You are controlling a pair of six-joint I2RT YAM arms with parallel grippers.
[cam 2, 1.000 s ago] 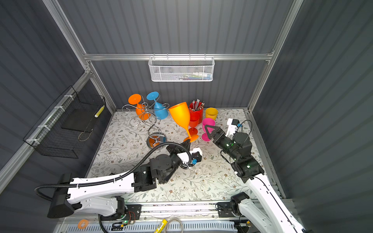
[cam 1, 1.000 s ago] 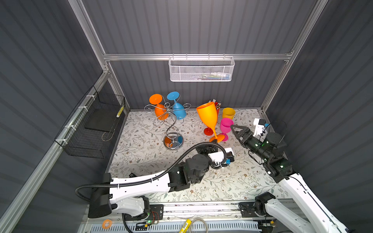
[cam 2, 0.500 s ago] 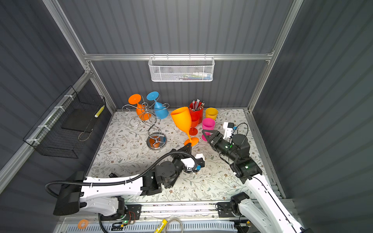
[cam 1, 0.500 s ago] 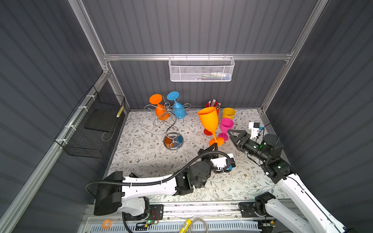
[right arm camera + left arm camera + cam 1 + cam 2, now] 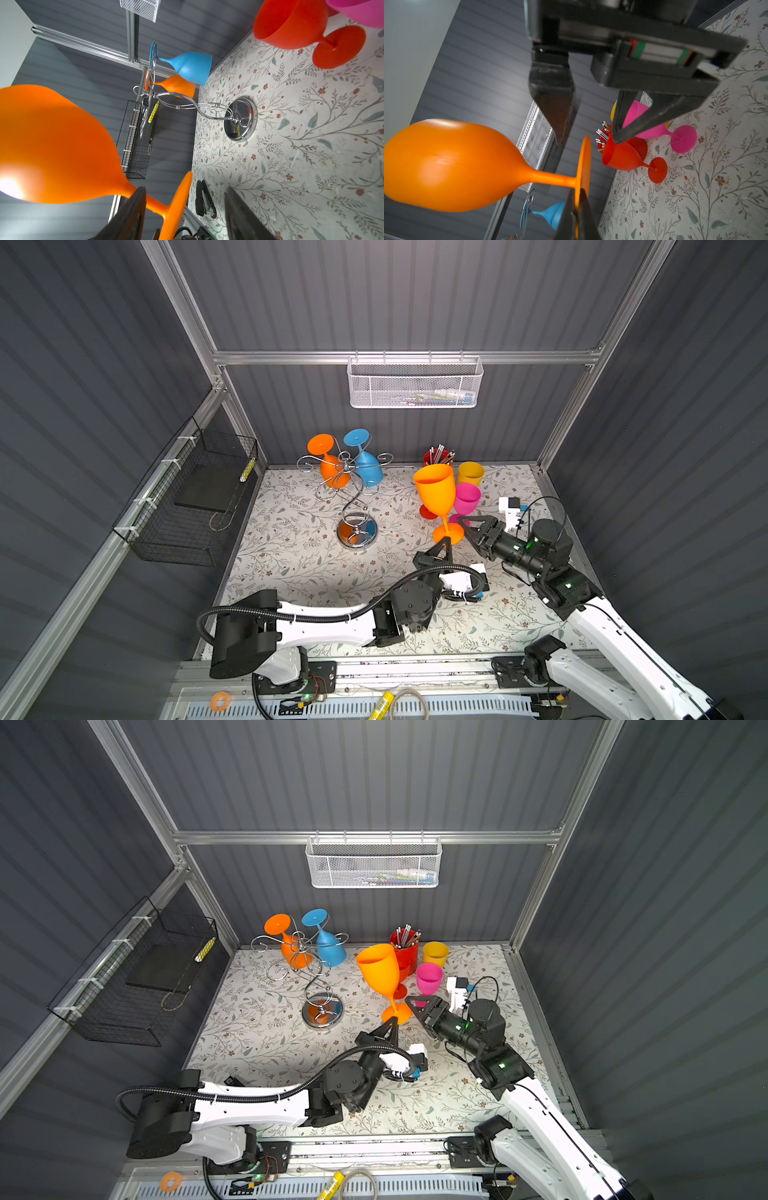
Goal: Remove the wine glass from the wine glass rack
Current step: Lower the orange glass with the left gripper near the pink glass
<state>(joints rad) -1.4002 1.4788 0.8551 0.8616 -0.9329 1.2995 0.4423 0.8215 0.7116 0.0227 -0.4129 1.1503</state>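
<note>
floral tabletop [image 5: 291, 560], grey walls [image 5: 374, 302]; left end effector [image 5: 445, 546] pinches wine glass [image 5: 434, 489] foot, right end effector [image 5: 464, 526] parted.

Orange wine glass [image 5: 434, 489], floral tabletop [image 5: 291, 556]

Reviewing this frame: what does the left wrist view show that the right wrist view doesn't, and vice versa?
Only left wrist: the left gripper pinching the foot rim of the orange wine glass, the right gripper from outside, jaws apart, and pencils in the red cup. Only right wrist: the wine glass rack with its spiral stem and shiny base, a second orange glass hanging on it, and the black wire basket. Both: the held glass, the hanging blue glass, the white mesh basket.
</note>
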